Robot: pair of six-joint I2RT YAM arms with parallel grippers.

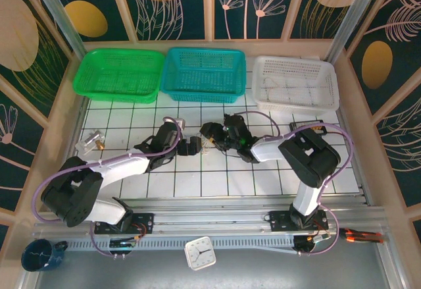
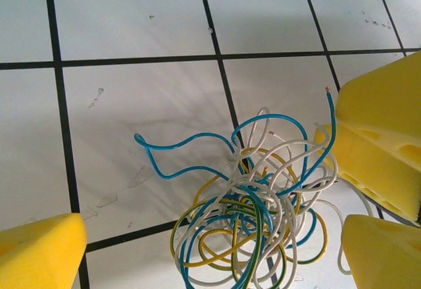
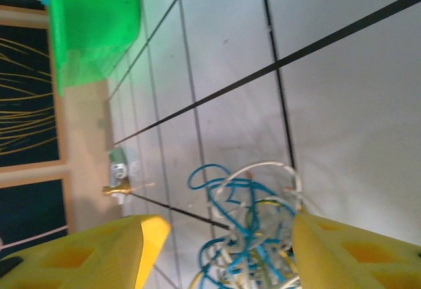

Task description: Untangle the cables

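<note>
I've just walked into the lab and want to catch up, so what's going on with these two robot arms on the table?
Two robot arms are working on a knot of thin wires, blue, white, yellow and green, lying on the tiled table. The left gripper hangs wide open above the knot. The right gripper has its yellow pads on either side of it with a gap between them, so nothing is pinched yet. The wires are all in one clump, and none has been pulled free.

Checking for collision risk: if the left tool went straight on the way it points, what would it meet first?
The cables, lying just ahead between the fingers of the open left tool, then the table; depth is unclear.
</note>
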